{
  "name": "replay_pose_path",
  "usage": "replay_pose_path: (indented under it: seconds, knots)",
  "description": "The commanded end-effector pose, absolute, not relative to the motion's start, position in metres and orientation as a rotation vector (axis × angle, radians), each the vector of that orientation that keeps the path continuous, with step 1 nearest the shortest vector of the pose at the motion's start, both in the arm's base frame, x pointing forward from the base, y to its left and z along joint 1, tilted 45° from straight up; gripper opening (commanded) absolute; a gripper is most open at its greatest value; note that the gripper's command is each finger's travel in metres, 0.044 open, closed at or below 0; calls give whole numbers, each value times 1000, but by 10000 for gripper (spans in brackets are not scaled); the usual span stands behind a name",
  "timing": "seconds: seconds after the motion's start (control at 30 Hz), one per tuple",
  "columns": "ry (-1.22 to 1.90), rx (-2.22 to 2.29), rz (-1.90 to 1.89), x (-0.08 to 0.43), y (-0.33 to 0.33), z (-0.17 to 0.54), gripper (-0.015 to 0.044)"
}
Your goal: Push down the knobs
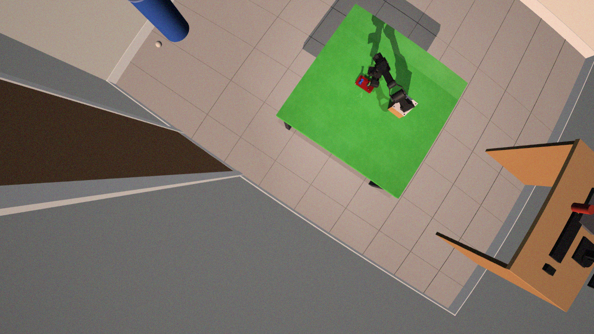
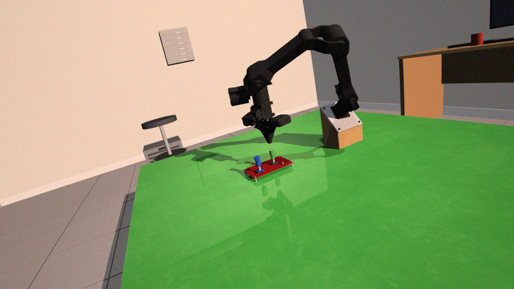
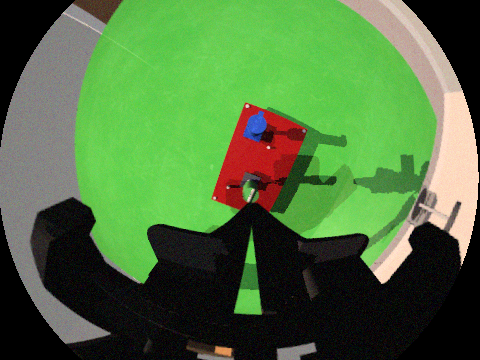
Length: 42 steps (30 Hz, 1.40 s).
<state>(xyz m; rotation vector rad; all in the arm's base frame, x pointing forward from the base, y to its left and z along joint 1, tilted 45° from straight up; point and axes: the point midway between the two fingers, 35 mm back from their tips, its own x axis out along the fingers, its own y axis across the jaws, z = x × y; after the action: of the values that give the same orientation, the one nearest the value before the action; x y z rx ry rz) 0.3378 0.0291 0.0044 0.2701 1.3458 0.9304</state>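
A red circuit board [image 1: 365,87] [image 2: 266,169] [image 3: 238,161] stands on short legs on the green table. A blue knob [image 1: 361,81] [image 2: 257,161] [image 3: 257,123] stands high on its shaft, with pale shaft showing between it and its blue potentiometer. A green knob [image 2: 272,154] [image 3: 247,192] with a white pointer line also stands high on its shaft above a dark grey potentiometer [image 2: 274,162] [image 3: 248,177]. My gripper [image 2: 269,142] [image 3: 252,207] is shut and empty. Its tips hang a little above the green knob, pointing down; in the wrist view they reach the knob's lower edge.
The arm's wooden base block [image 1: 395,111] [image 2: 350,135] with a light top plate stands on the table [image 1: 340,124] [image 2: 395,201] [image 3: 165,100]. A small light post [image 2: 282,163] stands on the board near the green knob. A stool [image 2: 159,122] stands beyond the table.
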Motion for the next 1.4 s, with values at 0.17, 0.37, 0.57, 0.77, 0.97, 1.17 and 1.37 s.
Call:
replay_pose_path:
  seconds: [0.17,0.37,0.57,0.77,0.97,1.17,1.37]
  knots:
    - [1348,280,930,336,36,-3,0]
    - [1348,280,930,335,44,-10,0]
    - [1348,280,930,335,45,-12,0]
    - [1348,280,930,335,45,-11,0]
    - [1348,280,930,335,46,-12,0]
    - [1348,280,930,335,47,-13,0]
    - [1348,280,930,335,48,-14,0]
